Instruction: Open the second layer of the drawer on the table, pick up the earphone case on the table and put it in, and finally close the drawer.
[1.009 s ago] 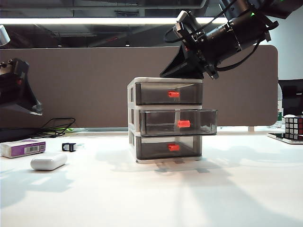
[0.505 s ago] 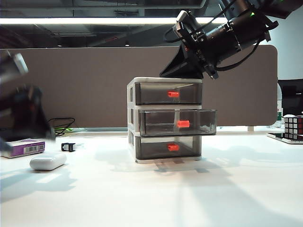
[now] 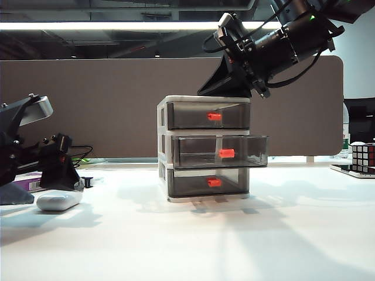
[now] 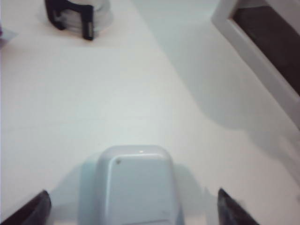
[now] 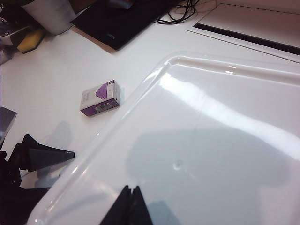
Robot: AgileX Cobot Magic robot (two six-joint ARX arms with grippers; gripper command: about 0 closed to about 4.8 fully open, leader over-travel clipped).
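Note:
The drawer (image 3: 166,149) stands mid-table, a white frame with three smoky trays. Its second layer (image 3: 222,151) is pulled out toward the camera. The white earphone case (image 3: 58,200) lies on the table (image 3: 234,246) at the left. My left gripper (image 3: 42,190) is down at table level and open. In the left wrist view the case (image 4: 133,183) lies between its wide-apart fingertips (image 4: 36,209), untouched on either side. My right gripper (image 3: 225,89) rests at the cabinet's top, and the right wrist view shows it (image 5: 130,199) shut and empty over the white lid (image 5: 211,140).
A white-and-purple box (image 5: 100,98) lies behind the left arm, mostly hidden in the exterior view. A small black-and-white object (image 4: 77,14) sits just beyond the case. A Rubik's cube (image 3: 363,157) stands at the far right, and a brown partition closes the back.
My left arm has swung down from high at the left edge to the table, and its open jaws now straddle the earphone case. The right arm, drawer and case have not moved.

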